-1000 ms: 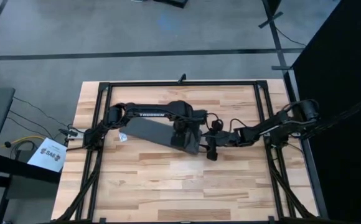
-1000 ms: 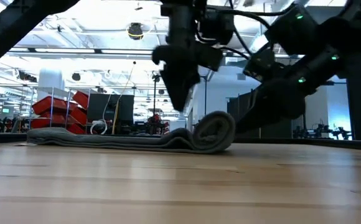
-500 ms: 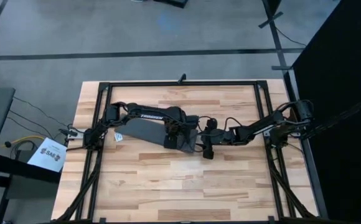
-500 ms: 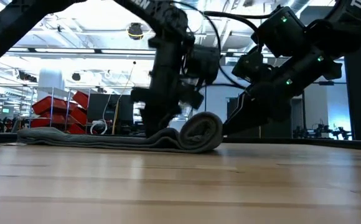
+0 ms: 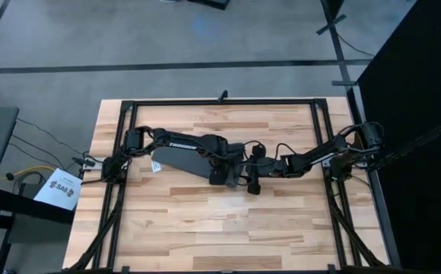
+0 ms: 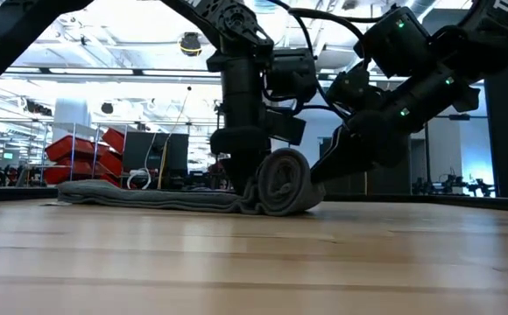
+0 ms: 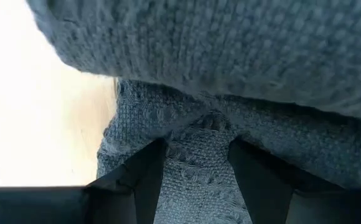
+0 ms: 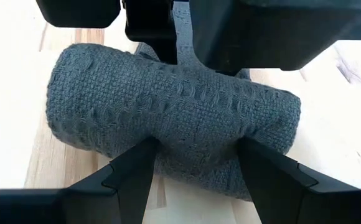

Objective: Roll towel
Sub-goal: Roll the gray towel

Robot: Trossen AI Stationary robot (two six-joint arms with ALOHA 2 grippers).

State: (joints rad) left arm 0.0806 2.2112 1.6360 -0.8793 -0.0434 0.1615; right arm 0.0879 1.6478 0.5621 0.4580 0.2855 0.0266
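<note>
The towel [image 5: 184, 162] lies near the centre of the wooden counter [image 5: 205, 228], slightly toward 12 o'clock. In the high view it extends as a flat dark grey strip from 9 o'clock toward 3 o'clock. A small white label tag [image 5: 157, 168] shows at its 9 o'clock end. The 3 o'clock end is wound into a roll [image 6: 282, 182], which stands above the flat portion in the low view.

The left pincer [image 5: 219, 175] sits at the flat-portion side of the roll. In the left wrist view its two fingers [image 7: 137, 180] are spread, with towel fabric [image 7: 199, 168] lying between them and the roll directly ahead. The fingers press into the cloth without clamping it.

The right pincer [image 5: 249, 181] sits at the opposite, 3 o'clock side of the roll. In the right wrist view its fingers [image 8: 131, 174] are set wide apart and straddle the middle of the roll [image 8: 168, 118], touching the fabric on both sides. The left arm's dark body [image 8: 230, 31] stands just behind the roll in this view.
</note>
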